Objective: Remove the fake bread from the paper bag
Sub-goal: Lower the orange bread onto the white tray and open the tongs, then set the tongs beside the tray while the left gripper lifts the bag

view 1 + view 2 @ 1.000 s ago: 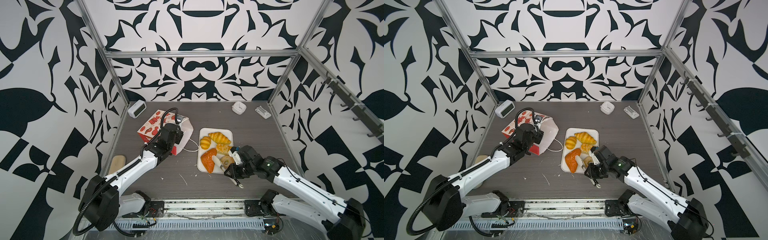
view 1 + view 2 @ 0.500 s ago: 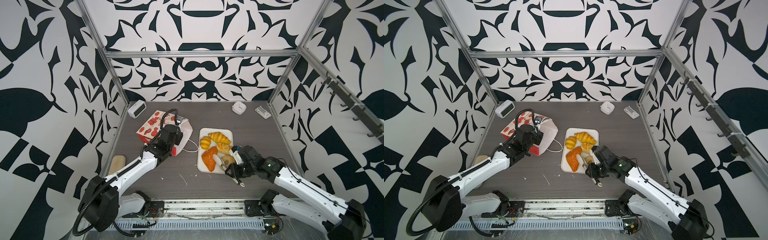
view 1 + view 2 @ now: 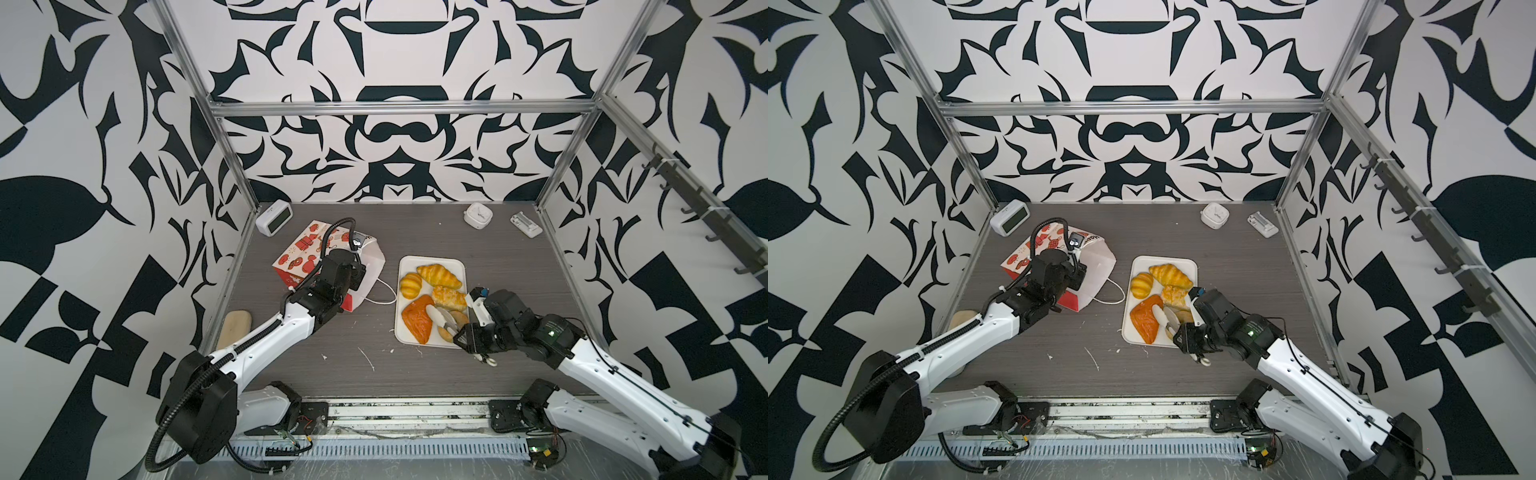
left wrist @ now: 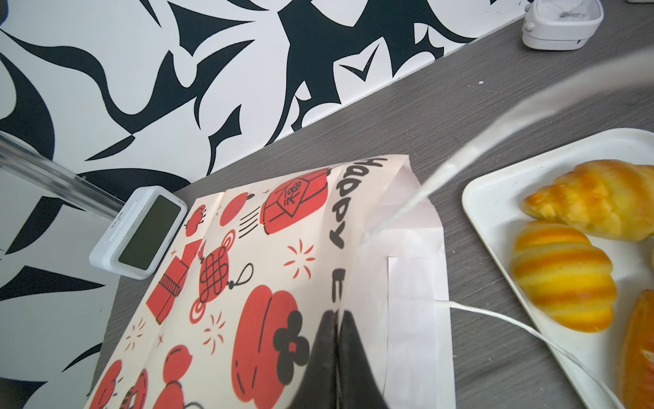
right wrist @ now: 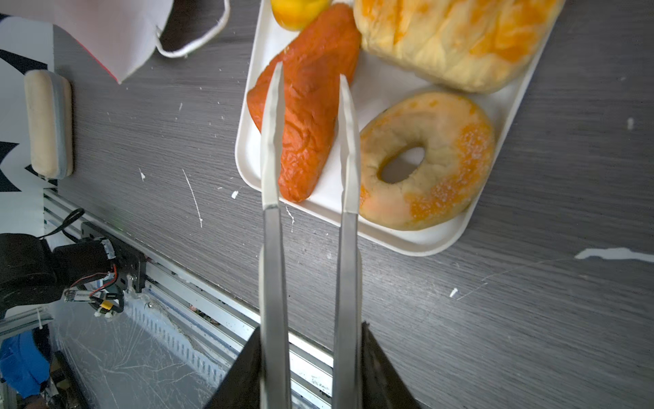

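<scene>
Grey table (image 3: 415, 374), b/w patterned walls. Bread (image 3: 438, 275): all five pcs lie on white tray (image 3: 432, 262). None visible in bag (image 3: 299, 257), which lies on its side w/ mouth toward tray. L gripper (image 4: 335, 313) is clenched on bag's lip. R gripper (image 5: 311, 70) stands released, holding nothing, tips over turnover (image 5: 308, 117), just beside doughnut (image 5: 435, 117). Risks, IMO: R tips sweeping sideways could shove doughnut over tray's near rim. An L tug may drag cord (image 3: 380, 297), lying just beside tray, and jolt it.
</scene>
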You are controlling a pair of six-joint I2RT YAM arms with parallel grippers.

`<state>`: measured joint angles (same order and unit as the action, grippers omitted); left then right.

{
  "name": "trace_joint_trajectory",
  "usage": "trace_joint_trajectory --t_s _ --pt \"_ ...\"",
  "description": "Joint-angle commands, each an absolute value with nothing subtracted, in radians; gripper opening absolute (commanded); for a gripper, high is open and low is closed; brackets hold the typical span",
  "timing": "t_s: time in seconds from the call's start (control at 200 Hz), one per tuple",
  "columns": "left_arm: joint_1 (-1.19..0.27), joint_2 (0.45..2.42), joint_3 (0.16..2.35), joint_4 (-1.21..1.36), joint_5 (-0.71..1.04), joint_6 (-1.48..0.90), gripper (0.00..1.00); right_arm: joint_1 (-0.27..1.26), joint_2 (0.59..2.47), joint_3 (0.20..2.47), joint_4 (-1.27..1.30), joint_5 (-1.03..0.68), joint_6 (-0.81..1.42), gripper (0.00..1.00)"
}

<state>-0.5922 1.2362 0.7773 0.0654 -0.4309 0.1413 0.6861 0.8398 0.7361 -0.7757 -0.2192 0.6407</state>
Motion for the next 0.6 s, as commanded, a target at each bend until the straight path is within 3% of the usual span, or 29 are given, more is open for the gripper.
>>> trace_joint_trajectory --t_s 0.0,0.265,0.44,0.525,0.595 --pt "-0.595 1.223 0.774 0.092 -0.446 0.127 0.07 0.681 0.811 0.826 -0.835 -0.136 0.609 0.42" --pt "-0.595 1.214 0.780 0.098 -0.452 0.126 0.07 0.681 0.770 0.922 -0.971 0.176 0.568 0.36" --pt "-0.595 1.187 0.801 0.079 -0.463 0.117 0.07 0.666 0.864 0.924 -0.985 0.451 0.517 0.35" --pt "-0.595 1.173 0.813 0.068 -0.469 0.111 0.07 0.602 0.941 0.890 -0.913 0.474 0.470 0.35" --pt "-0.595 1.163 0.825 0.054 -0.475 0.107 0.07 0.489 1.008 0.857 -0.822 0.371 0.432 0.35"
